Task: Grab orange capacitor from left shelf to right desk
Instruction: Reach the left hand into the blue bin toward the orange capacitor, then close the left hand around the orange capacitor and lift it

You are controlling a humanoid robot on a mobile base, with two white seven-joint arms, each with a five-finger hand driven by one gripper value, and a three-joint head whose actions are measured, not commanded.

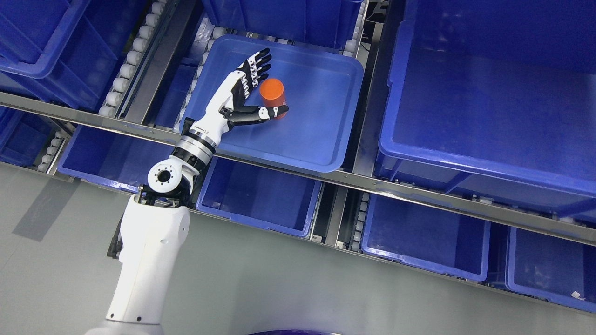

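The left hand (pixel 249 95) reaches into a shallow blue tray (pixel 321 139) on the shelf, fingers spread around the upright orange capacitor (pixel 273 95), not yet closed; its thumb hides the capacitor's base.

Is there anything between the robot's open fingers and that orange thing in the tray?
No. In the head view, the left hand cups the orange capacitor; only bare tray floor shows between.

left arm extended up-right | left robot hand (pixel 253 90) fingers spread, thumb out, holding nothing
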